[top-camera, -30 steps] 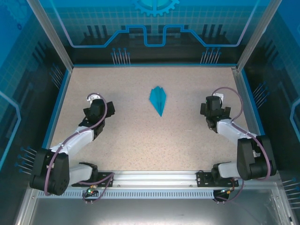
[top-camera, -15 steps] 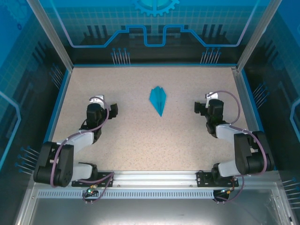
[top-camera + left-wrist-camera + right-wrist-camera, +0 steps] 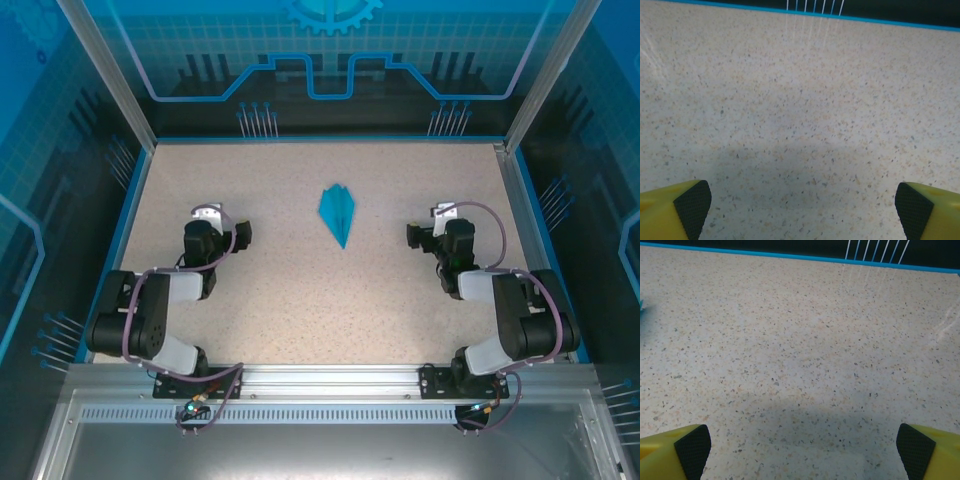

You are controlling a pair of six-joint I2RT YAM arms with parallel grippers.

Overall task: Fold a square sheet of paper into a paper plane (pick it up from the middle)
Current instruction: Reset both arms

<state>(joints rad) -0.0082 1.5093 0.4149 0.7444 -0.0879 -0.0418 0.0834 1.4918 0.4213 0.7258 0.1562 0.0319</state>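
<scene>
Your 2 arms have folded back; left gripper [image 3: 240, 236] and right gripper [image 3: 413, 236] hang wide, empty. Between them lies the bright blue creased paper plane [image 3: 338, 212], likely light and flimsy; pinch its middle ridge.

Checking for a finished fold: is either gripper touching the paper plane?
No, the paper plane lies alone, well apart from the left gripper and right gripper.

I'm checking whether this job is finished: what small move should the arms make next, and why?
Probably just draw both arms back to rest. The paper plane lies folded on the table, untouched, while the left gripper and right gripper stand open and empty on either side, apart from it, so nothing seems left to fold.
</scene>
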